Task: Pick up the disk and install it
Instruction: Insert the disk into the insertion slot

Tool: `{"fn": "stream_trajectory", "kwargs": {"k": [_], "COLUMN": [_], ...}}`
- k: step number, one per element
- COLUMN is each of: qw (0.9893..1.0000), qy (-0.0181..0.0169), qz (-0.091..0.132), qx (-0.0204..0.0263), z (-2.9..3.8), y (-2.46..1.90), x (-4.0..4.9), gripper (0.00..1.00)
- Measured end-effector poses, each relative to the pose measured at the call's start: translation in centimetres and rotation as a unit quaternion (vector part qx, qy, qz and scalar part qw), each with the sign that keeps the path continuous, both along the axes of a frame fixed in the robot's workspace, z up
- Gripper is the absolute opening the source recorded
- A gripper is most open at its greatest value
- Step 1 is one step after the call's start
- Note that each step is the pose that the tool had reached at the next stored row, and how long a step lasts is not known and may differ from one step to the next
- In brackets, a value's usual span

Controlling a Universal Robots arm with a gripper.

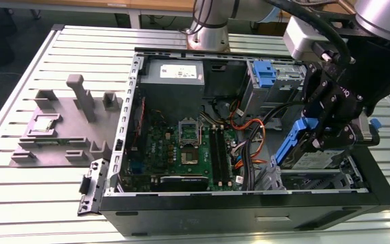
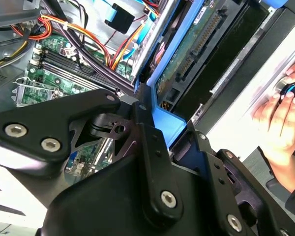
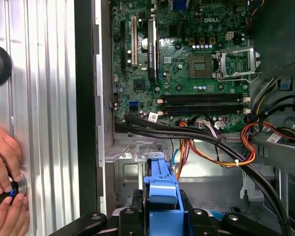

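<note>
The disk hangs tilted over the front right corner of the open computer case, label side up, with a blue rail along its edge. My gripper is shut on it from above. In the second wrist view the disk's green circuit underside and blue rail run between the black fingers. The first wrist view shows the disk's blue end just above the metal drive cage.
The motherboard and bundled cables fill the case's middle. A second blue bracket sits in the rear bay. A grey fixture stands on the slatted table at the exterior view's left. A person's hand rests on the table beside the case.
</note>
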State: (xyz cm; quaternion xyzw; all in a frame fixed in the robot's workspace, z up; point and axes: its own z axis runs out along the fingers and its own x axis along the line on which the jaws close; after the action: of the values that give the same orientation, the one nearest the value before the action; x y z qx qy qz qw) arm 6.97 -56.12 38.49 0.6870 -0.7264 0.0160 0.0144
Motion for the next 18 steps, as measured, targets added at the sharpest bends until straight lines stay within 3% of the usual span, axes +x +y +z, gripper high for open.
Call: {"fn": "stream_trajectory", "kwargs": {"k": [9, 18], "qw": [1.0000, 1.0000], "qy": [0.0012, 0.0013], "qz": [0.000, 0.000], "qx": [0.0002, -0.0001], "z": [-0.62, -0.66], "y": [-0.03, -0.03], "x": [0.01, 0.00], "gripper": [0.37, 0.38]}}
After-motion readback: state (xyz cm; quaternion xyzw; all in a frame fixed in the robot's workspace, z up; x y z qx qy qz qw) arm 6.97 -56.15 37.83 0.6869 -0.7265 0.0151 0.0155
